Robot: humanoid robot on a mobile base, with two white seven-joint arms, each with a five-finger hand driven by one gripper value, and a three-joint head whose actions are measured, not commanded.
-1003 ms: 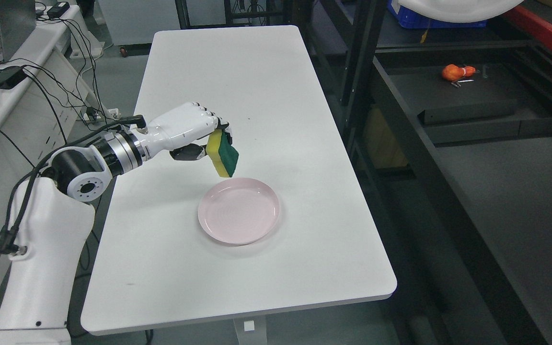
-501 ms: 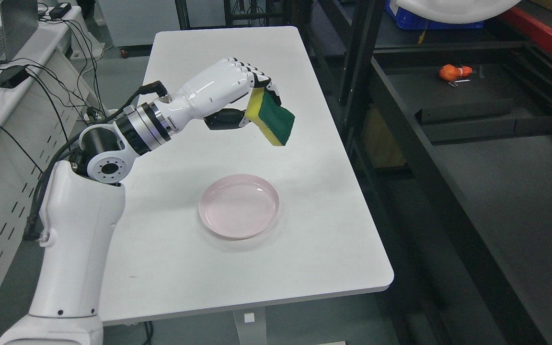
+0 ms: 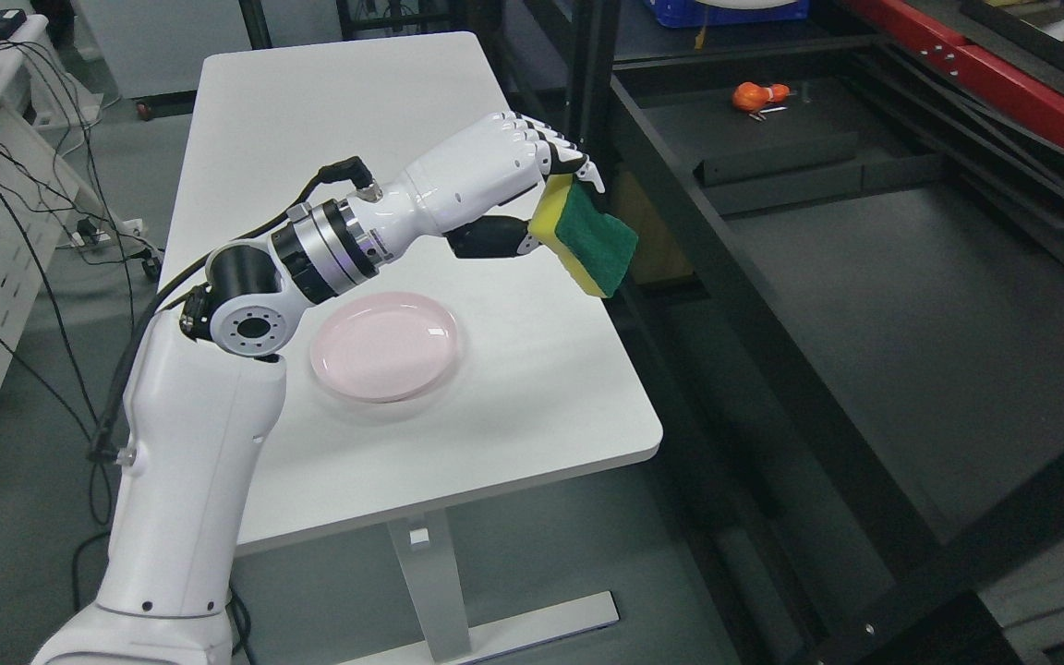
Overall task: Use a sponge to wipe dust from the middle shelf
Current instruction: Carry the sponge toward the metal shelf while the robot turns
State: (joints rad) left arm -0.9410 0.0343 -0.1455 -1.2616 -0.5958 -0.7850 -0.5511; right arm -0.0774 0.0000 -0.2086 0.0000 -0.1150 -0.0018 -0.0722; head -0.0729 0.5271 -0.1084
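From the head view, the left arm comes in from the lower left and reaches up and to the right across the white surface [image 3: 495,388]. The left hand [image 3: 504,175] is clenched around a sponge [image 3: 592,242], with the curled fingers [image 3: 560,159] over its top edge and the dark thumb pressed against its near side. The sponge is yellow with a green scouring face turned toward the right; it is held tilted in the air, clear of the surface, above the surface's right edge and just beside the dark shelf unit.

A pink plate [image 3: 384,344] lies flat on the surface, below and to the left of the hand, just right of the arm's elbow joint.

To the right stands the black shelf [image 3: 911,305], its broad dark board well lit in the middle and bare near the sponge. Farther back on the shelving lies a small orange object [image 3: 752,94]. A red beam [image 3: 985,83] runs along the upper right. Cables [image 3: 52,166] trail over the floor at the far left.
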